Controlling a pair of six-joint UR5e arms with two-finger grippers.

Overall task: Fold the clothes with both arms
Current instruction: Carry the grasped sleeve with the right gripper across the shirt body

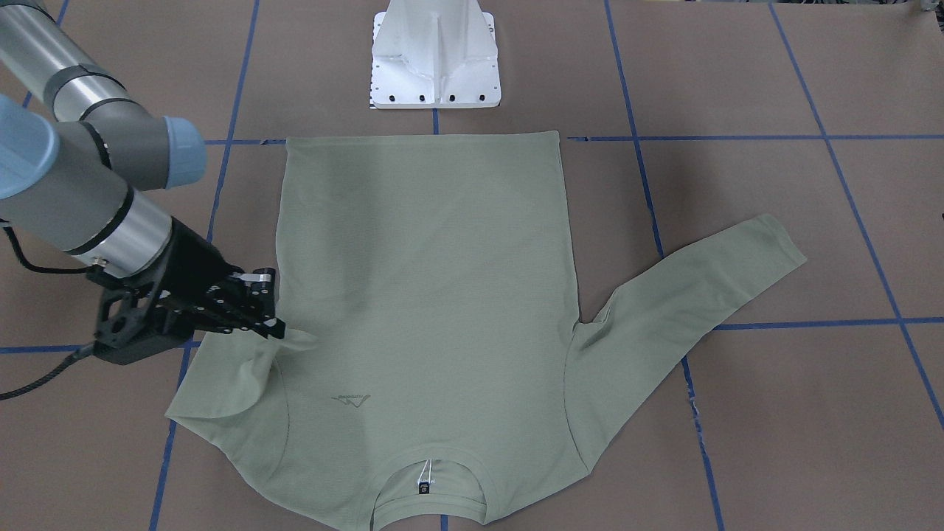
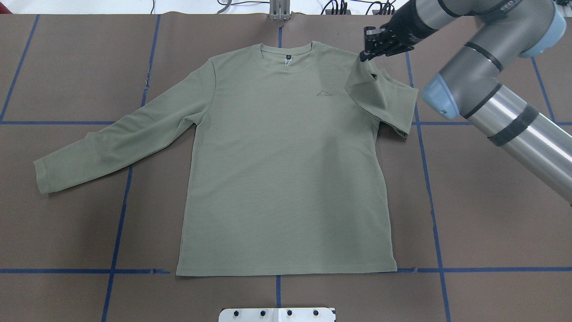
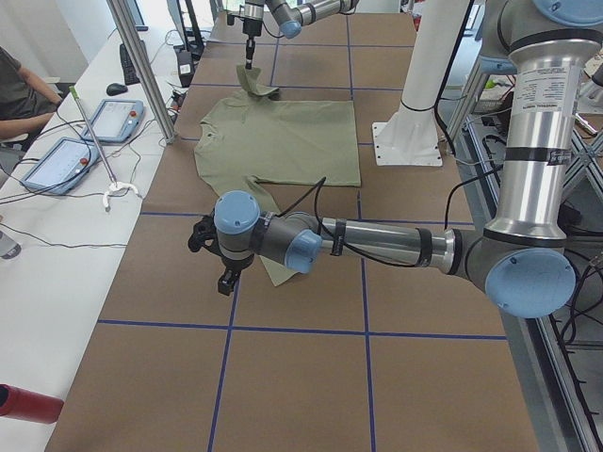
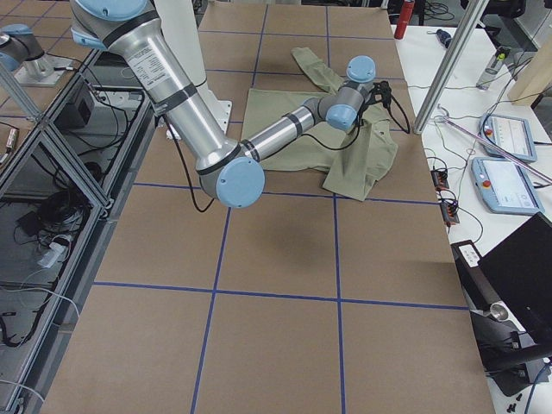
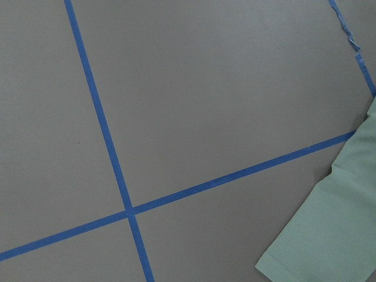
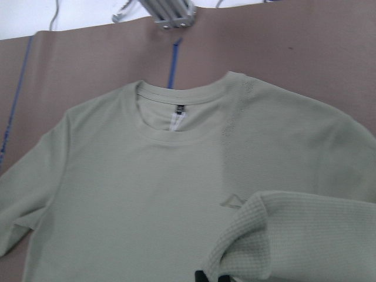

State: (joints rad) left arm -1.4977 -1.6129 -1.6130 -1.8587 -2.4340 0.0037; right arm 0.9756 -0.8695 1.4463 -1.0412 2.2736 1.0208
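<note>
While the long-sleeved shirt [image 2: 286,170] lies flat on the blue-taped brown table [image 2: 491,223], I see the right gripper [image 2: 365,54] pinching its folded-in sleeve [image 2: 384,98]. The left gripper [image 3: 224,278] is by the other cuff [image 2: 42,176], and it is open and empty.

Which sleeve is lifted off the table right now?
The sleeve on the robot's right, pinched by the right end effector; the other sleeve lies flat, outstretched.

Even bright light, soft shadows, pics sharp

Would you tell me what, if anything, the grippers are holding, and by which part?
The right gripper pinches the sage-green shirt by its folded-over sleeve, apparently near the cuff end. The left gripper holds nothing.
</note>
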